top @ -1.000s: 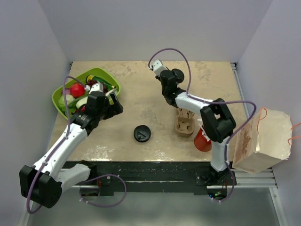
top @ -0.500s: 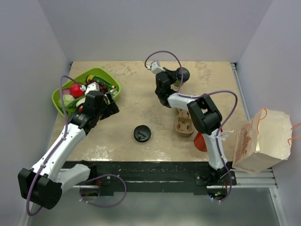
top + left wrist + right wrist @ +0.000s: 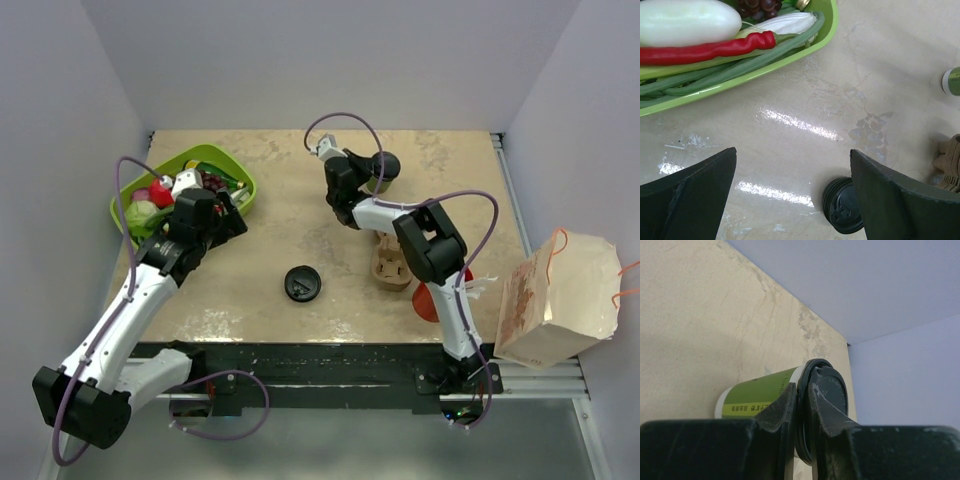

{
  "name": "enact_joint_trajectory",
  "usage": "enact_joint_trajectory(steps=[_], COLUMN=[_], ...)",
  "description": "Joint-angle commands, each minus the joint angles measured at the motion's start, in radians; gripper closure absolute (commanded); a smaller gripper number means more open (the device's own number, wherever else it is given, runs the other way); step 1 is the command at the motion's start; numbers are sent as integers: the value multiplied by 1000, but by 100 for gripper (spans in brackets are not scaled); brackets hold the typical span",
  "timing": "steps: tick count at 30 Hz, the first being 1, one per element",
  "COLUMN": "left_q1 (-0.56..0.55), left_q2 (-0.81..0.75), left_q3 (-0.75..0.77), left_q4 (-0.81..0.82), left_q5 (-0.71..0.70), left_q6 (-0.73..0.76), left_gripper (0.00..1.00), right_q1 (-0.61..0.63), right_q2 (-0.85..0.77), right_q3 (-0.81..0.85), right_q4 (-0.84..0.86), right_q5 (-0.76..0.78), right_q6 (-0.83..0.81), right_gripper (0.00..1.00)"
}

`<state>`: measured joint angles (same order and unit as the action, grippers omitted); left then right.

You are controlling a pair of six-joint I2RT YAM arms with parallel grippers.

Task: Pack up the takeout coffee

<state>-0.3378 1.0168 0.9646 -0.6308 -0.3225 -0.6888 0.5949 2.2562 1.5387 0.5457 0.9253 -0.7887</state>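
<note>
The takeout coffee is a green paper cup [image 3: 760, 392] with a black lid [image 3: 832, 395]. My right gripper [image 3: 802, 400] is shut on the lid's rim, one finger against the cup wall and one across the lid top. In the top view the gripper [image 3: 372, 172] holds the cup [image 3: 383, 165] over the table's back middle. The cup lies sideways to the wrist camera. Its edge shows in the left wrist view [image 3: 952, 81]. My left gripper [image 3: 225, 215] is open and empty beside the green tray, its jaws wide apart [image 3: 792, 195].
A loose black lid [image 3: 301, 284] lies on the table near the front, also in the left wrist view [image 3: 842, 206]. A brown cup carrier [image 3: 393, 262], a red cup [image 3: 430, 300], a paper bag [image 3: 560, 300] at the right. The green tray [image 3: 243, 178] holds vegetables.
The right arm has folded inward and leftward, keeping the cup at the back middle. The left gripper has drifted left and back, toward the green tray.
</note>
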Motion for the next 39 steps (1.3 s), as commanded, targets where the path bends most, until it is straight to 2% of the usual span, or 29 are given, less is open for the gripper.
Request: enact_joint_trajectory(steps=[1,2,3,5,6,8,9,10,12,13,14,16,17,20,21,23,25,26,30,32,36,39], left_q1=[8,8,8,8,8,8,8,8,8,8,8,8,8,8,8,8,8,6,5,3,3,2], left_q2=[-32,-37,-38,-41,-40,-38,-38,-41,-43,-43,-43,-41,-38,-27,-18,15,55,68,118,149,210,226], left_q3=[51,57,60,74,82,104,106,108,106,105,97,88,76,45,39,30,26,23,16,11,25,25], left_q4=[-18,-24,-29,-38,-49,-70,-73,-75,-72,-63,-57,-34,-21,51,71,123,164,177,246,263,258,259], left_q5=[-44,-47,-50,-55,-59,-61,-64,-63,-55,-41,-33,-4,11,120,185,246,310,316,413,433,456,467], left_q6=[31,31,34,46,54,63,64,63,61,60,57,52,51,78,95,106,110,118,130,132,137,138], left_gripper=[0,0,0,0,0,0,1,0,0,0,0,1,0,0,0,0,0,0,0,0,0,0], right_q1=[13,13,14,19,22,29,32,39,40,40,42,36,29,-62,-99,-213,-257,-256,-239,-236,-228,-181], right_q2=[2,3,5,-3,-7,-43,-61,-81,-153,-177,-240,-311,-349,-515,-587,-645,-705,-722,-794,-811,-773,-716], right_q3=[47,52,57,55,57,63,72,78,99,107,113,110,98,9,-59,-189,-262,-293,-356,-367,-355,-324], right_q4=[-22,-39,-50,-62,-73,-117,-137,-162,-262,-303,-382,-458,-540,-665,-670,-664,-664,-703,-829,-919,-1009,-1053], right_q5=[24,29,32,37,38,37,40,34,8,-11,-49,-94,-130,-550,-829,-1027,-1181,-1165,-1041,-918,-809,-778], right_q6=[49,58,71,89,120,179,204,232,343,389,476,610,767,1041,1101,1266,1310,1245,1212,1215,1208,1175], right_gripper=[82,81,70,61,51,40,29,25,13,4,2,2,2,2,2,2,2,2,5,7,20,22])
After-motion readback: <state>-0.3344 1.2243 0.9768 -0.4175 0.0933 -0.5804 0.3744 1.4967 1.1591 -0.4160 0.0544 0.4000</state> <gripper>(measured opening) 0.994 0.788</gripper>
